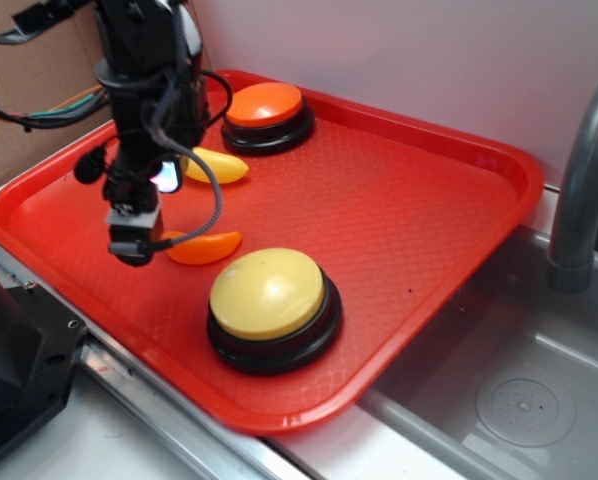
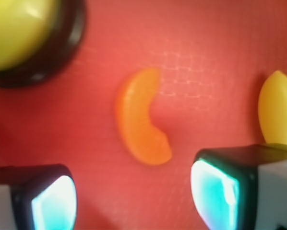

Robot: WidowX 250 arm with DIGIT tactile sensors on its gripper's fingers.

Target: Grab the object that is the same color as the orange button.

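This looks like a robot test bench dressed as a toy kitchen. A red plastic tray [image 1: 459, 190] sits beside a grey sink basin [image 1: 499, 390] with a round drain [image 1: 524, 408] and a grey faucet [image 1: 579, 190]. A cardboard panel [image 1: 39, 100] stands behind, under a plain pale wall [image 1: 399, 60].

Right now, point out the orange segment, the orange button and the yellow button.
orange segment [image 2: 142, 120], wrist view, middle of the crescent.
orange button [image 1: 265, 103], exterior view, centre of its orange top.
yellow button [image 1: 266, 292], exterior view, centre of its yellow dome.
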